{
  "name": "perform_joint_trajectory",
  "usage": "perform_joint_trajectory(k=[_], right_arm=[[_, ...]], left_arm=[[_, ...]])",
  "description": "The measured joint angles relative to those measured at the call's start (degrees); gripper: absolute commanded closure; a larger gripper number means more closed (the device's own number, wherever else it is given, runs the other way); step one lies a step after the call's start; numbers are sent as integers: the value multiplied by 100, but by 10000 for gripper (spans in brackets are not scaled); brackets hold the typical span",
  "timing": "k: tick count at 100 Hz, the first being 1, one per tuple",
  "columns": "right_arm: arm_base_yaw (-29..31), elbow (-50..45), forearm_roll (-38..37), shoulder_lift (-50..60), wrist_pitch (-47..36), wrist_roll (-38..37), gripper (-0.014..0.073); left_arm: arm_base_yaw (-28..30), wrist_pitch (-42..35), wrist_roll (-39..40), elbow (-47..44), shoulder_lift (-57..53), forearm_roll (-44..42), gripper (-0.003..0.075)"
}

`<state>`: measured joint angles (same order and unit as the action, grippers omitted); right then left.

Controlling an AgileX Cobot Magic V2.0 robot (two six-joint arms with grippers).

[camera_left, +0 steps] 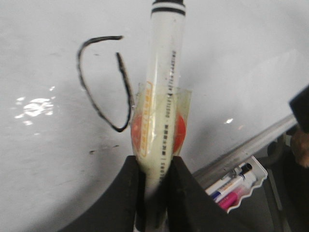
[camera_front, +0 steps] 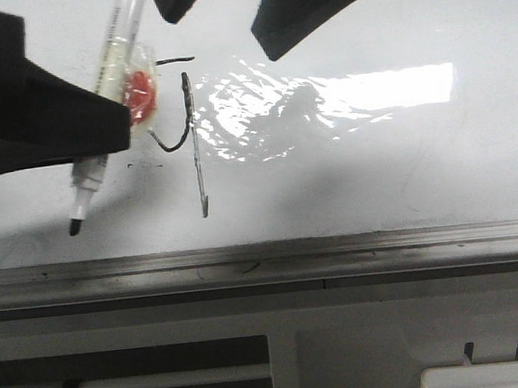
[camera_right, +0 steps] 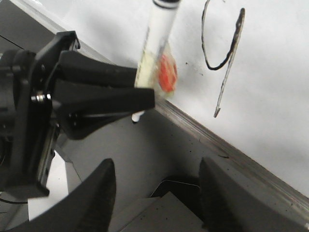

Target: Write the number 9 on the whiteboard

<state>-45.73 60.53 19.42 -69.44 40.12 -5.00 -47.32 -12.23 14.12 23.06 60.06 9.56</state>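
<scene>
We see the left gripper [camera_front: 112, 125] at the frame's left clamping a marker [camera_front: 110, 103] tip-down beside the number 9 [camera_front: 190, 136], while the right gripper [camera_right: 157, 186] hangs open.

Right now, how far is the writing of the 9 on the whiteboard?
Mostly done: the number 9 stands on the whiteboard with loop and long tail drawn. In hand: the left gripper holds the marker, its tip apparently off the figure. Left: perhaps only closing the loop's top gap and withdrawing.

The front camera faces the whiteboard [camera_front: 438, 160] squarely, close up. Both wrist cameras look along their jaws, sharing the marker [camera_left: 161, 111] and the number 9 [camera_right: 219, 48].
</scene>
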Motion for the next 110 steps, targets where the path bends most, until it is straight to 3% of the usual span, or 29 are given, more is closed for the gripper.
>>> perform_joint_trajectory(k=[25, 110], right_arm=[[0, 0, -3, 0, 11, 0, 256], [0, 0, -3, 0, 66, 0, 256]], left_arm=[[872, 964, 0, 272, -184, 414, 741], [901, 699, 14, 396, 361, 674, 739]])
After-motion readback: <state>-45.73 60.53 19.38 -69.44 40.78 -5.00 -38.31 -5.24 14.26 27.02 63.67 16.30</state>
